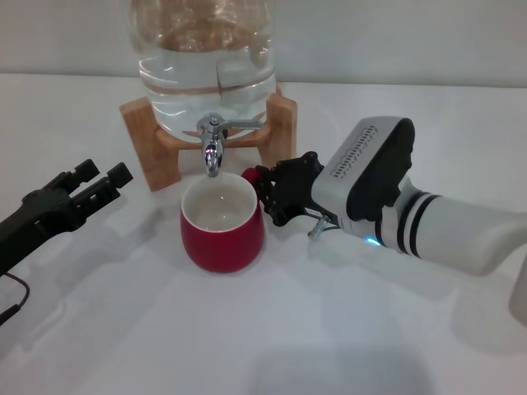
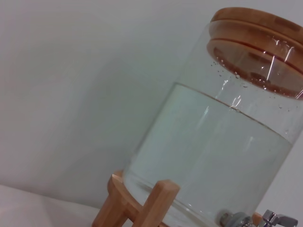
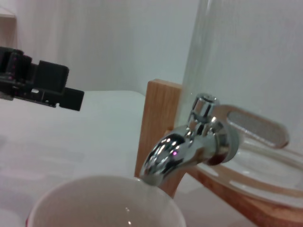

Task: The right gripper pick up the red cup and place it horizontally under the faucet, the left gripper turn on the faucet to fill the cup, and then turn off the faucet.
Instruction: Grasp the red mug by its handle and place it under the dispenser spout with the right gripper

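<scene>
Already the red cup (image 1: 222, 226) stands upright on the white desk (image 1: 272, 329) in the middle of the head view, its cream mouth directly below the spout of the faucet (image 1: 213, 148), which juts from the clear water jar (image 1: 204, 62) on its wooden stand (image 1: 156, 148) at upper centre. The right gripper (image 1: 268, 193) sits just right of the cup, its black fingers closed around the small red handle, so it is holding the cup. The placing step looks nearly finished, and the step in hand appears to be still positioning the cup under the faucet. The left gripper (image 1: 103, 177) hovers at the left edge of the frame, well apart from the jar, fingers wide open and holding nothing. The next move likely calls for this gripper to travel right and upward to the flat lever (image 1: 243, 125), which points toward the right side of the frame, and turn it while the cup is kept steady. No water stream is visible, and the cup looks empty. No brand, label or legible writing can be made out anywhere.
</scene>
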Controlling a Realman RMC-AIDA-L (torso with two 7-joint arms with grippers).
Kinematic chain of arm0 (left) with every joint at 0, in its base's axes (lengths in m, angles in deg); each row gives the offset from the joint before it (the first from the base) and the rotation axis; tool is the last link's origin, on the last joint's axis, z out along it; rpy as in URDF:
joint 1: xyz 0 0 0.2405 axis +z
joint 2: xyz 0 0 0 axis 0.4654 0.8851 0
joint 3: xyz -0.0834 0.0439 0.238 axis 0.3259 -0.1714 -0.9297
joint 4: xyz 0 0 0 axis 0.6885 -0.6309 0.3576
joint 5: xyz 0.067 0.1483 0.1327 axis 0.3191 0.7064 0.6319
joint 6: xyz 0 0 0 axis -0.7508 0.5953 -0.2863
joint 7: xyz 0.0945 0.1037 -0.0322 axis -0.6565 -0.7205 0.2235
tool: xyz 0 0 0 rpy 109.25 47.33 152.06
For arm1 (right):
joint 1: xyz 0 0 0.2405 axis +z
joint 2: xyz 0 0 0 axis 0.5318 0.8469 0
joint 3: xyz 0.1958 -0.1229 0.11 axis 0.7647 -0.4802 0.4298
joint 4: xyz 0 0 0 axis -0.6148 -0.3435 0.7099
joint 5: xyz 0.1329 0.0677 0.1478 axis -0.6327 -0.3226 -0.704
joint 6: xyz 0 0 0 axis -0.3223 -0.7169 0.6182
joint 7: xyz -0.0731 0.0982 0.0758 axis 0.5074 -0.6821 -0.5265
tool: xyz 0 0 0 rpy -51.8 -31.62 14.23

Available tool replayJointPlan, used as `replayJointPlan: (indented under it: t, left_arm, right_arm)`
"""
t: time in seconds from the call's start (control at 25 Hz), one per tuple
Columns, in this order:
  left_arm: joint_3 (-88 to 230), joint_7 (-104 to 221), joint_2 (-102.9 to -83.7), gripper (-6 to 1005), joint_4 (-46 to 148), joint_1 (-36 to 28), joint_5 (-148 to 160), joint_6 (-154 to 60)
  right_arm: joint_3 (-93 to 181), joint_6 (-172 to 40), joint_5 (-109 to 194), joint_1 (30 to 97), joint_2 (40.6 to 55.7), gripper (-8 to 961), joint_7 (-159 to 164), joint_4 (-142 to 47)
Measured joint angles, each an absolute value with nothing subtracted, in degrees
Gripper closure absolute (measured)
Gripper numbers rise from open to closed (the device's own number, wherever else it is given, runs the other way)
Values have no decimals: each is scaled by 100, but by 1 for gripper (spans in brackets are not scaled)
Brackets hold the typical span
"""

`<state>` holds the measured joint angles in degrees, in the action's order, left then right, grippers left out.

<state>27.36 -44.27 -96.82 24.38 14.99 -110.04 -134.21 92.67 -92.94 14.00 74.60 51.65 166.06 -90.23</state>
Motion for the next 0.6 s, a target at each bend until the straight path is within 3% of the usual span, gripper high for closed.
replayJointPlan:
  t: [0.6]
  left_arm:
    - [2736, -4427, -9712, 108, 2431, 1508, -11003, -13420]
  right_arm:
    - [9185, -8876, 951, 7727, 5165, 870, 16676, -8863]
